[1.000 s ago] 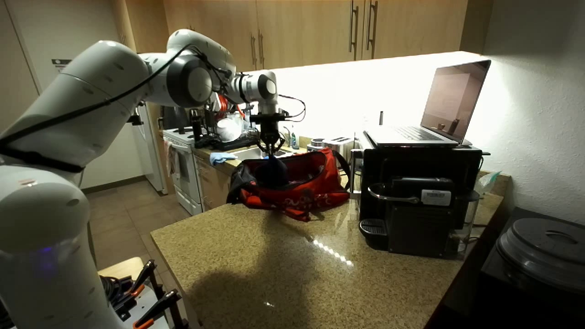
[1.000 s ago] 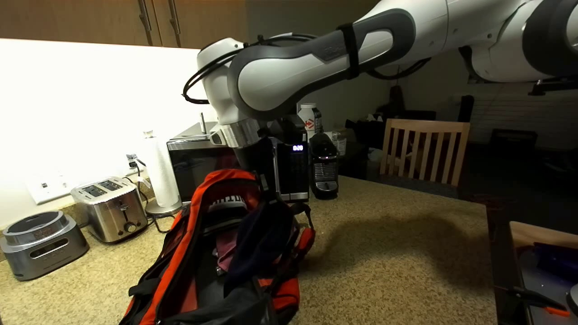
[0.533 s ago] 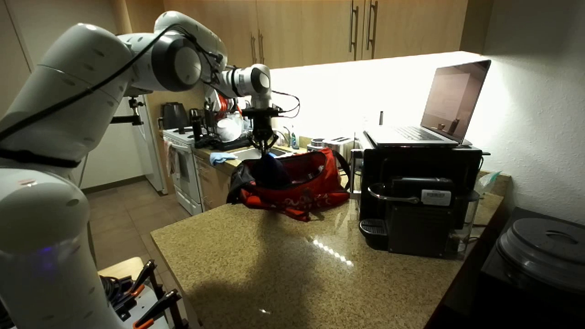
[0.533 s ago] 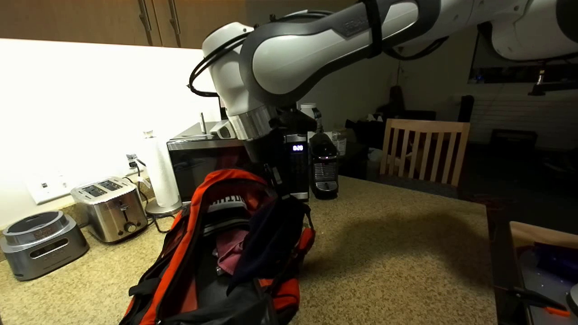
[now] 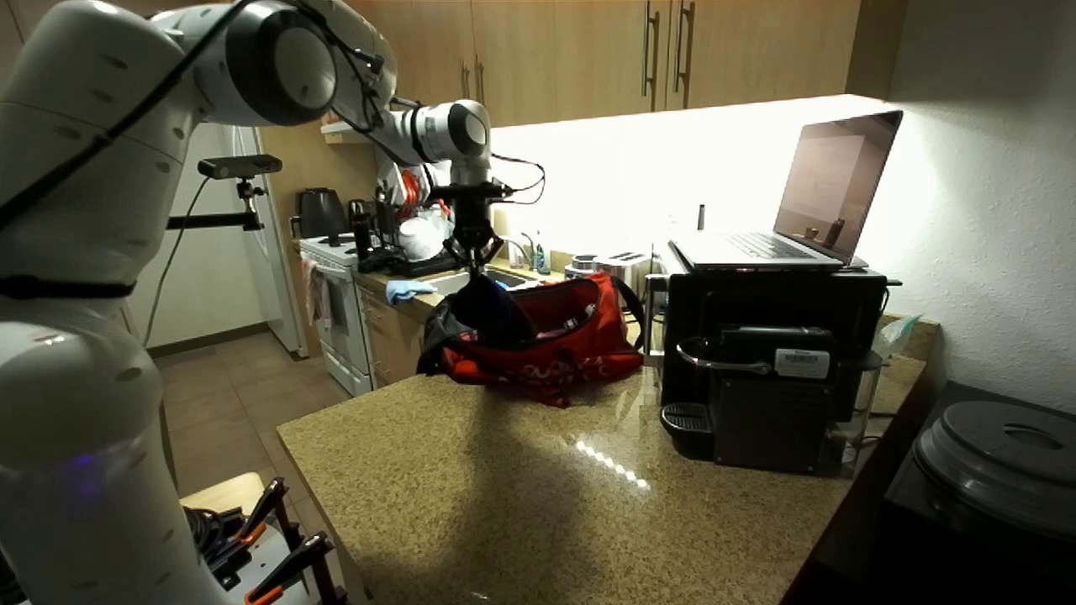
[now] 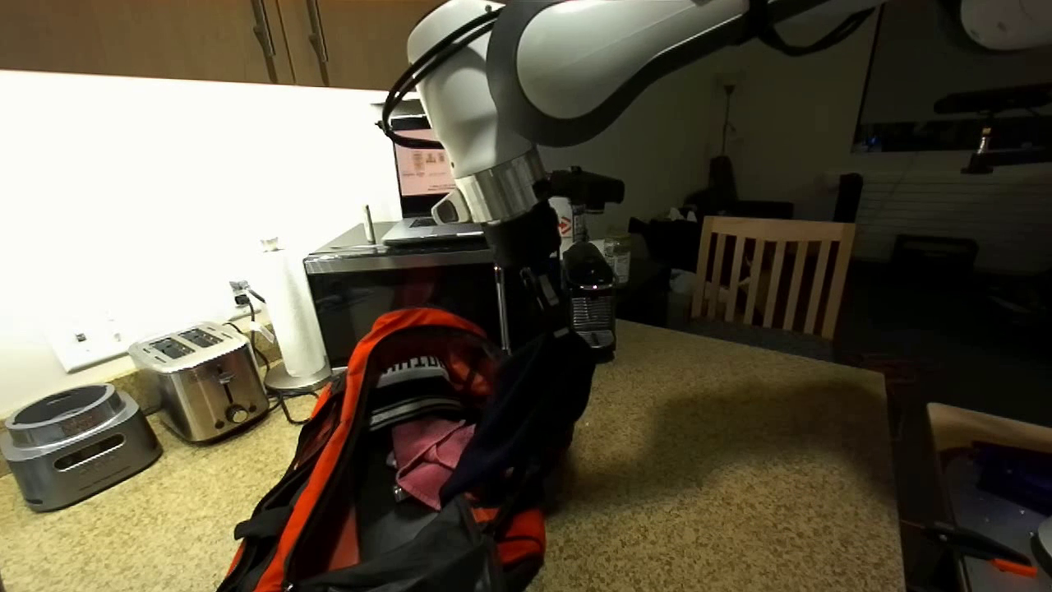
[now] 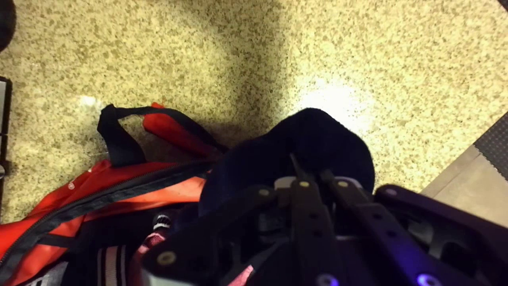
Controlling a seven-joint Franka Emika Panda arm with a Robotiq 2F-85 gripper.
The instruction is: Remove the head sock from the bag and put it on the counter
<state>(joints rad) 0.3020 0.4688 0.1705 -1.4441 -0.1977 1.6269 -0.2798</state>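
Head sock (image 6: 530,403), upper end tight in the pincer (image 5: 476,270), long axis aslant down into red bag (image 5: 614,336).

Kitchen. Pale wood wall cabinets (image 5: 572,50) with bar handles in both exterior views. White stove (image 5: 343,315) and a sink (image 5: 449,284) in an exterior view, blue cloth (image 5: 408,291) by the sink. Speckled counter (image 5: 412,454) carries appliances: toaster (image 6: 197,382), microwave (image 6: 394,284), coffee machine (image 6: 592,308). Paper towel roll (image 6: 293,312) stands between toaster and microwave, plugged wall outlet (image 6: 244,301) nearby. Wooden chair (image 6: 777,228) past the counter. Home or office kitchen, can't tell which.
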